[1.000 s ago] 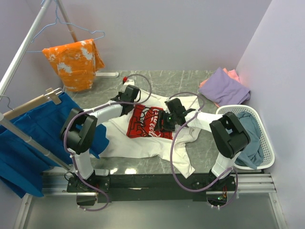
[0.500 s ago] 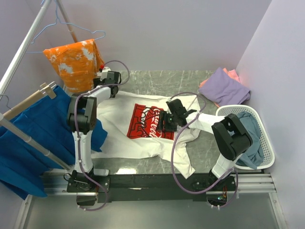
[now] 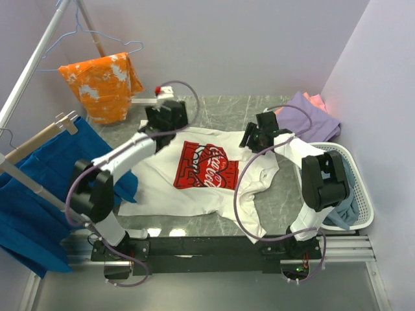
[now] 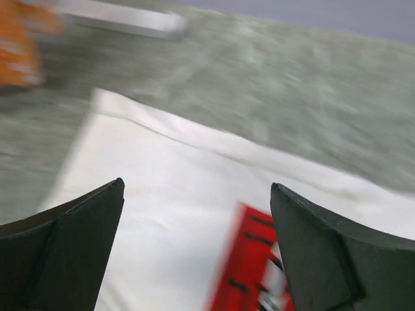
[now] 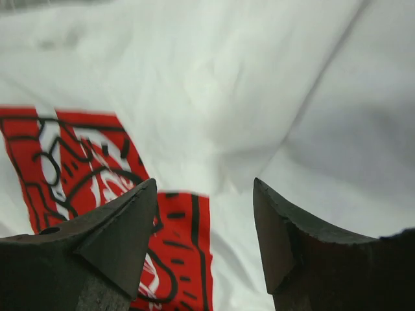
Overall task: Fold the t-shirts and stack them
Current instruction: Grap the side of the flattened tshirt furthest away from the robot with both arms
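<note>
The whole scene is taken in from above and behind the arm bases, looking down and toward the far wall, so that the table [image 3: 220, 107], the clothes rack [image 3: 35, 55] at the left and the basket [image 3: 363, 191] at the right are all covered. The left wrist view is set low over the far left part of the white t-shirt [image 3: 155, 175] and is faced toward the far edge of the table, with the left gripper [image 4: 196, 184] framing its lower corners. The right wrist view is held nearer still, tipped steeply down onto the cloth between the right gripper [image 5: 204, 181] fingers. One part is shared by all three views — the red print [image 3: 204, 165].
</note>
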